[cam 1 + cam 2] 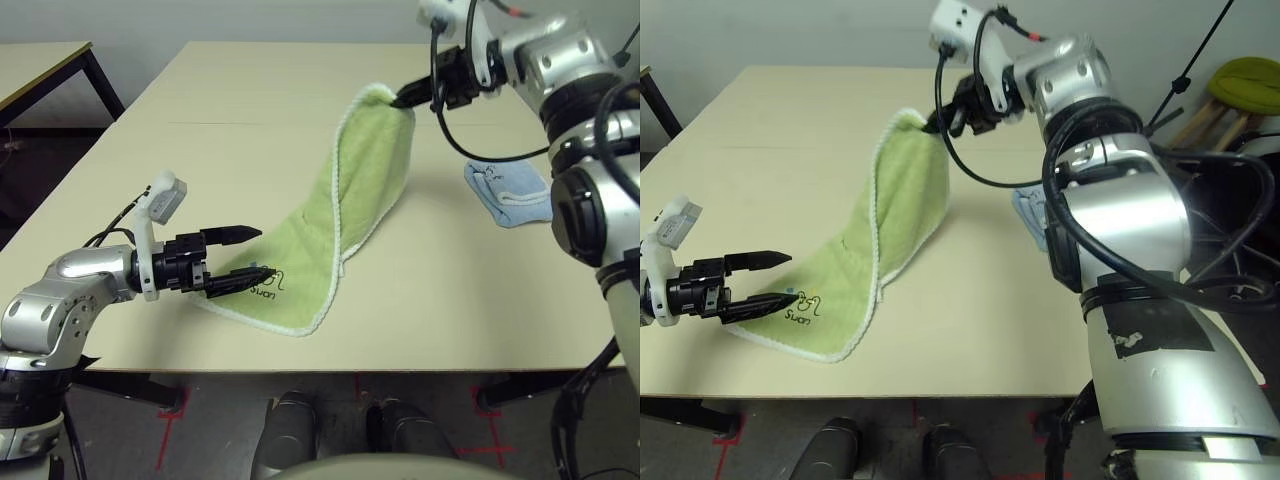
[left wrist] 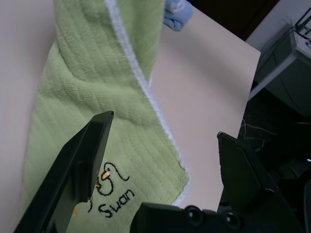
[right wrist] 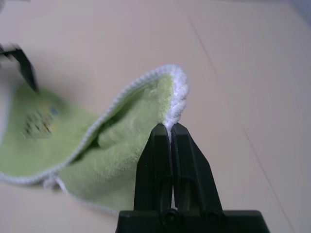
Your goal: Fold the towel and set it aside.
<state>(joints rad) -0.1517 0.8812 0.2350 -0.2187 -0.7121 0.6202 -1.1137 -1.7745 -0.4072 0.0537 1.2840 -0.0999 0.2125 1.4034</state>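
Light green towel (image 1: 365, 190) hung in a long slack drape across the beige desk (image 1: 220, 130) — far corner lifted high, near end flat on the surface close to the front edge. Right gripper (image 1: 408, 97) up above the desk, jaws clenched on the white-stitched corner of the towel, the edging pinched right between the two black fingers (image 3: 159, 145) in the right wrist view. From that corner, cloth fell away and down toward the robot's left, folded loosely on itself, white edging running along the fold. Left gripper (image 1: 250, 252) low over the near end of the towel, jaws released and spread wide, pointing across toward the right. One finger (image 2: 85, 167) over the green terry just beside the dark "Swan" embroidery (image 2: 114, 194) with its coloured dots, the other (image 2: 243, 170) past the stitched edge over bare desk — towel edge between the two, not gripped. Small light-blue folded cloth (image 1: 505, 190) flat on the desk to the right, apart from the towel.
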